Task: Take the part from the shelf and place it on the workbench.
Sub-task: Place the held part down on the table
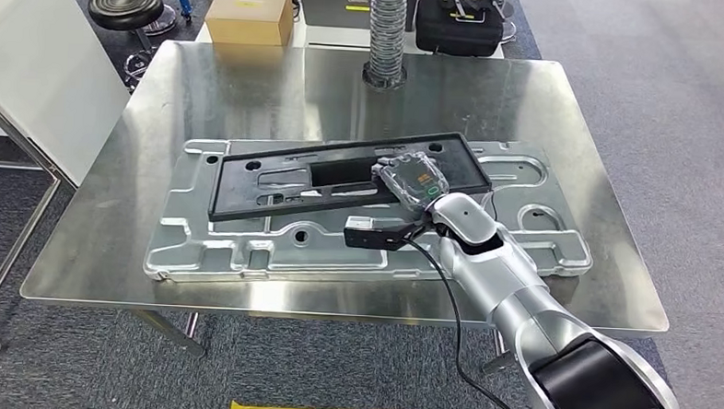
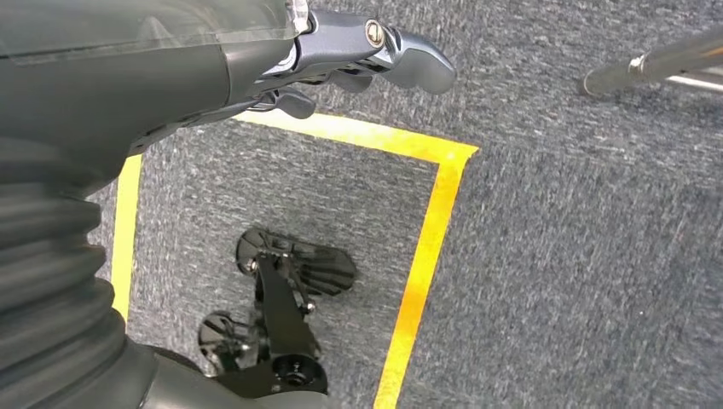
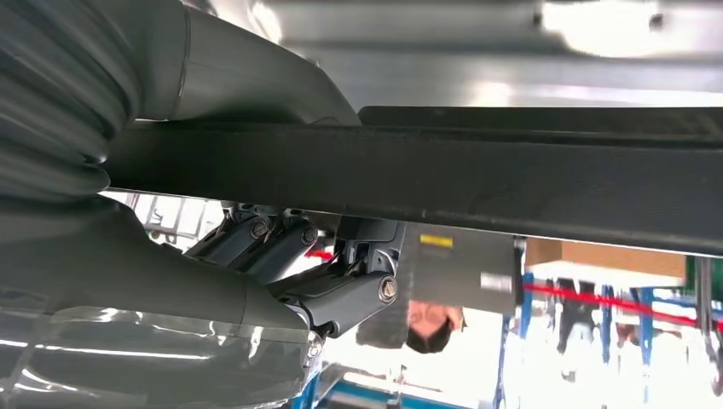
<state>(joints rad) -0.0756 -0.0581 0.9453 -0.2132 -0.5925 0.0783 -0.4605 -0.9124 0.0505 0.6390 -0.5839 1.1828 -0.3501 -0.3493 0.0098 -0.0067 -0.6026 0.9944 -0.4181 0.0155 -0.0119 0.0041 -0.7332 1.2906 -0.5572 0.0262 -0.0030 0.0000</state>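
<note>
Right hand [image 1: 413, 184] extended forward, fingers [image 3: 341, 298] gripping — left hand [image 2: 341, 51] hanging, fingers curled.

In the head view the right hand [image 1: 413, 182] covers the near edge of the black part [image 1: 341, 178], so you cannot tell how its fingers lie under it. In the right wrist view the black part crosses the picture as a dark bar and both ends are cut off; the fingers [image 3: 341, 285] are partly hidden behind it. In the left wrist view the left hand [image 2: 358, 51] is cut by the top edge, and you cannot tell if its fingers are apart or curled.
</note>
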